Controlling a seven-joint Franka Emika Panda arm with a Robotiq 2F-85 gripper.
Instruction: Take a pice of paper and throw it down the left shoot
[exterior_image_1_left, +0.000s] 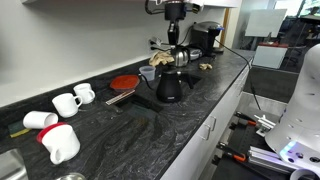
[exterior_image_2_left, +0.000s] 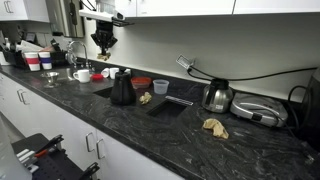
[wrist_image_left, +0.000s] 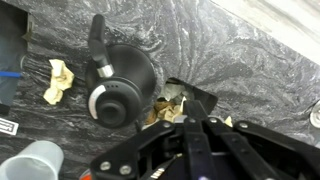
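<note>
My gripper (wrist_image_left: 190, 122) hangs high above the black counter, also seen in both exterior views (exterior_image_1_left: 177, 42) (exterior_image_2_left: 102, 44). Its fingers are shut on a crumpled brownish piece of paper (wrist_image_left: 166, 112) that shows on both sides of the tips. Directly below is a dark square chute opening (wrist_image_left: 198, 98) in the counter, which is the left one (exterior_image_2_left: 104, 92) in an exterior view; a second opening (exterior_image_2_left: 166, 106) lies to its right. Another crumpled paper (wrist_image_left: 57, 82) (exterior_image_2_left: 145, 98) (exterior_image_1_left: 148, 72) lies on the counter beyond the kettle.
A black kettle (wrist_image_left: 118, 82) (exterior_image_2_left: 122, 88) (exterior_image_1_left: 170, 86) stands next to the opening. A plastic cup (wrist_image_left: 30, 160) (exterior_image_2_left: 160, 86), a red plate (exterior_image_1_left: 123, 82), mugs (exterior_image_1_left: 70, 100), a steel kettle (exterior_image_2_left: 217, 96) and one more paper (exterior_image_2_left: 215, 126) sit along the counter.
</note>
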